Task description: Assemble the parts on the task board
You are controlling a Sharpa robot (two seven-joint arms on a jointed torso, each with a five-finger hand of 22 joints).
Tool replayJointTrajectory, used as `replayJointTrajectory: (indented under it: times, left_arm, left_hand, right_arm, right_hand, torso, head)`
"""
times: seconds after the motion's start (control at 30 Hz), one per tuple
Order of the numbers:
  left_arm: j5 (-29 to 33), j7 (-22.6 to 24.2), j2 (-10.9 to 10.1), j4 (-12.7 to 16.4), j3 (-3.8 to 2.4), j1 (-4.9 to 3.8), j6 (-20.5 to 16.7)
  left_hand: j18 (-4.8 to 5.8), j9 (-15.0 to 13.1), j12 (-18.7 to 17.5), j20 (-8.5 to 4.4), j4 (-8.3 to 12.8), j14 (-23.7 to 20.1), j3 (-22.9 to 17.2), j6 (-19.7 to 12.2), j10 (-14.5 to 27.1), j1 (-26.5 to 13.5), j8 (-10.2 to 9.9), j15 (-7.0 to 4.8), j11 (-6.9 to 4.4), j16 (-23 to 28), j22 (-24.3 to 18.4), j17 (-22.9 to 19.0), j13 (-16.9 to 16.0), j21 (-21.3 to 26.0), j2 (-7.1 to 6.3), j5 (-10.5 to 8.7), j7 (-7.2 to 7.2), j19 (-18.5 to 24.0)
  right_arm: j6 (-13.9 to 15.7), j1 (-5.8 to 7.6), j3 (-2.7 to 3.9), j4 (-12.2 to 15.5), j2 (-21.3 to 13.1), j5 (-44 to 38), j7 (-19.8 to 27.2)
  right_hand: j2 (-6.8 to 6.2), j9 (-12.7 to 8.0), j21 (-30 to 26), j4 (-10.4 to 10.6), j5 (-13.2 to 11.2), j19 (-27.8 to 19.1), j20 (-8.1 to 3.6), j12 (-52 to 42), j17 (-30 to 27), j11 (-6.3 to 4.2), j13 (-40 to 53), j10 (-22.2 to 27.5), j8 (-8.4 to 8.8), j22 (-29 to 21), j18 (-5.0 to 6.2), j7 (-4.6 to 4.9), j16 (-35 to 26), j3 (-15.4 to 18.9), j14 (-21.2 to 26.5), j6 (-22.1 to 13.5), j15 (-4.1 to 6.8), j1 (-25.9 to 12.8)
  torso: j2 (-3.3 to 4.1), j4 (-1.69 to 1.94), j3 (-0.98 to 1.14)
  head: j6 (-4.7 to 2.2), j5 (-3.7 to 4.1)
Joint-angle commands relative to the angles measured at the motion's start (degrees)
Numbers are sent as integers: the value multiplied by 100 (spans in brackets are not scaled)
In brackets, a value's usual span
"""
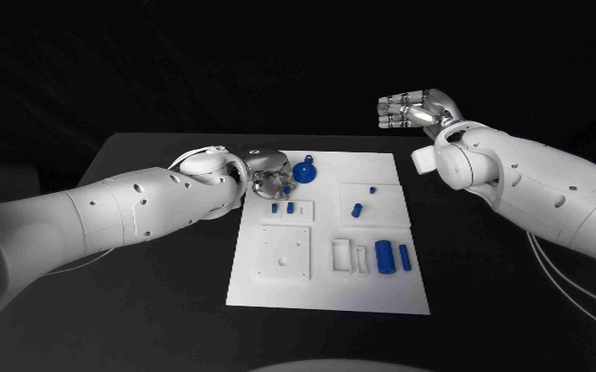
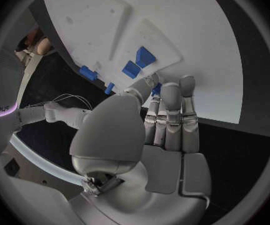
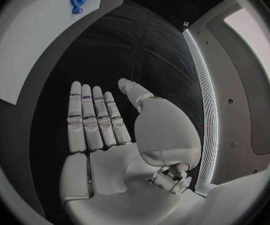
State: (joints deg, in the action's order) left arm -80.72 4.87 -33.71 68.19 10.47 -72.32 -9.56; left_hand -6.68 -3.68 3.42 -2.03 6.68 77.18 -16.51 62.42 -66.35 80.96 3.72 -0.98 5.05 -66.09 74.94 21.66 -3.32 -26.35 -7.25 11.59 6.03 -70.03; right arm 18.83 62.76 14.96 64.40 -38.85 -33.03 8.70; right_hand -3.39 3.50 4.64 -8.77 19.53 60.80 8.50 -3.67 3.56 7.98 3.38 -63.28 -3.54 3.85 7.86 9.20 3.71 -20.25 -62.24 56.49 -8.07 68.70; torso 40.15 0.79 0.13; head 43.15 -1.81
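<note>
Left hand point(image 1: 266, 176) hovers at the task board's point(image 1: 373, 294) ten o'clock corner, fingers straight and side by side in its wrist view, nothing seen in them; its fingertips hide part of a blue piece. Right hand point(image 1: 416, 112) is raised off the table point(image 1: 149, 303) at one o'clock, released, flat. On the matte white board: a round blue disc point(image 1: 304, 171) with a tab, two small pegs point(image 1: 283, 207), a cylinder point(image 1: 385, 257)
</note>
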Motion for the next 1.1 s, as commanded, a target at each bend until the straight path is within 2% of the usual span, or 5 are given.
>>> replayJointTrajectory:
  times: [0.03,0.13,0.47,0.8,1.1]
  left_arm:
    - [37,48,-9,20,3,10,19]
    - [43,62,-34,33,1,10,55]
    - [46,59,-90,63,-6,10,89]
    - [45,47,-184,84,-30,9,110]
    - [138,85,-270,-77,-173,7,-107]
  left_hand:
    - [-68,4,-8,38,-10,1,46,-36,83,17,-16,45,11,-35,110,-4,-5,33,-56,-25,1,-14]
    - [-90,9,-1,82,13,-32,252,-199,323,71,-15,94,72,-24,103,-18,-9,72,-137,-46,-52,-10]
    - [-147,11,-2,140,-41,-51,802,-352,514,347,-16,134,125,-42,110,-62,-7,196,-39,-55,-74,-51]
    - [-152,11,-2,142,-28,-59,817,-349,529,405,-17,135,129,-33,115,-74,-7,213,-40,-35,-59,-56]
    - [-167,12,-10,103,74,-84,264,-224,287,402,-13,96,88,26,141,-120,2,102,60,2,32,16]
  right_arm:
    - [-86,-4,3,0,-3,-3,47]
    - [-85,-6,3,-1,-7,-3,47]
    - [-85,-12,3,-1,-13,-3,47]
    - [-87,-18,3,-10,-19,-3,46]
    - [-215,-26,3,6,-37,-127,-5]
  right_hand:
    - [51,1,-28,-1,20,-33,7,27,-8,2,-8,34,4,-7,60,5,-18,-14,28,-2,-5,-24]
    - [51,1,-28,-1,20,-33,7,27,-8,2,-8,34,4,-7,60,5,-18,-14,28,-2,-5,-24]
    - [51,1,-28,-1,20,-33,7,27,-8,2,-8,34,4,-7,60,5,-18,-14,28,-2,-5,-24]
    - [51,1,-28,-1,20,-33,7,27,-8,2,-8,34,4,-7,60,5,-18,-14,28,-2,-5,-24]
    - [42,9,-15,-97,7,-12,-5,28,-7,-12,-9,-23,-4,-3,69,-8,-17,-101,4,148,-15,42]
  torso:
    - [1,-2,1]
    - [-1,3,3]
    - [-1,-1,3]
    - [0,4,2]
    - [0,-2,1]
  head:
    - [8,3]
    - [8,8]
    - [1,5]
    - [0,10]
    - [-22,11]
